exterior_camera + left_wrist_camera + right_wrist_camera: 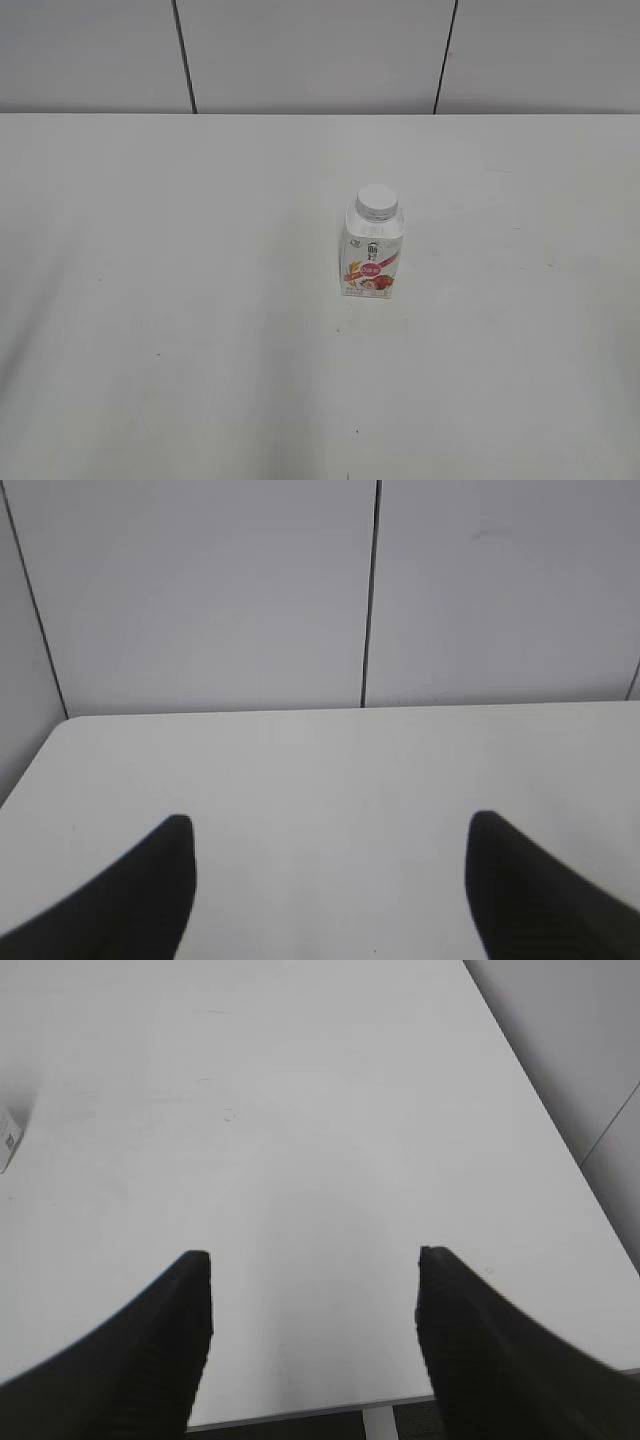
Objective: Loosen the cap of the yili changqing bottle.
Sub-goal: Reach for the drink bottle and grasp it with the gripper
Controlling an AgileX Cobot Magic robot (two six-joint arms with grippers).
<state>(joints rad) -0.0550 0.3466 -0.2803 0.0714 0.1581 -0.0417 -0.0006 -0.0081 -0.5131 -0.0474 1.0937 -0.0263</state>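
Both jaws gape wide, empty, over bare worktop point(150, 300). Yili changqing bottle point(373, 250) stands upright right of centre, cap point(378, 202) on; only its edge shows at right wrist view's left margin; right arm likely nearer.

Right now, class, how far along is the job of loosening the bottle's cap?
Nothing looks done: the cap sits on the upright bottle, alone on the table. Nothing is in hand; the left gripper and right gripper are open and empty. Reaching, holding and twisting remain.
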